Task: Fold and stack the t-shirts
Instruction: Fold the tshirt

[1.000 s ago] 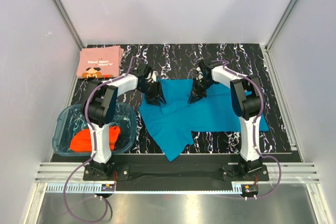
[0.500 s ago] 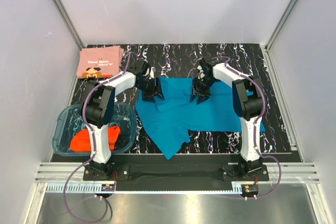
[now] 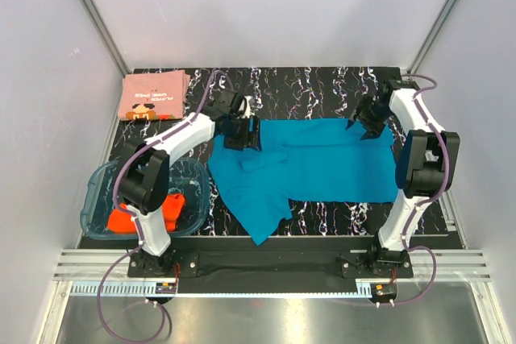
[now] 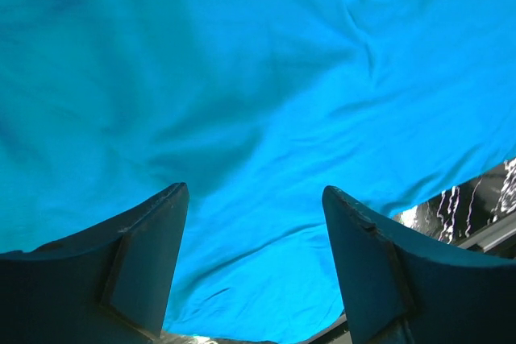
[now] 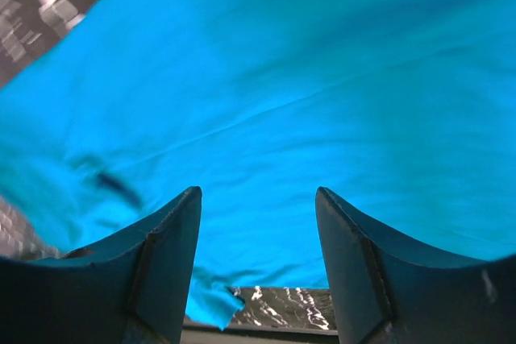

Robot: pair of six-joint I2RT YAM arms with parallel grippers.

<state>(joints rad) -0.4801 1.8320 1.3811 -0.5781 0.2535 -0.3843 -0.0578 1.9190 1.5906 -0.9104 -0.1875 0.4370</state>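
Three t-shirts are in the overhead view. At 10 o'clock on the black marbled mat (image 3: pixel 322 86) lies the salmon-pink t-shirt (image 3: pixel 155 94), folded into a flat rectangle with its dark print facing up. At 8 o'clock stands a clear blue-tinted plastic tub (image 3: pixel 95 191) with the orange-red t-shirt (image 3: pixel 122 219) bunched inside it, partly hidden by the left arm. The teal-blue t-shirt (image 3: pixel 322 163) is spread across the middle of the mat and reaches toward 3 o'clock. It lies mostly flat, with a rumpled fold near its left side and a flap trailing toward 7 o'clock, close to the mat's near edge. The left gripper (image 3: pixel 240 130) sits at the shirt's 10 o'clock corner. In its wrist view the two dark fingers (image 4: pixel 145 255) stand well apart, with only teal cloth showing between them and nothing pinched. The right gripper (image 3: pixel 367 122) is at the shirt's 2 o'clock corner. Its fingers (image 5: pixel 161 263) are likewise spread wide over smooth teal cloth and clamp nothing, and a strip of marbled mat shows below the cloth's edge.
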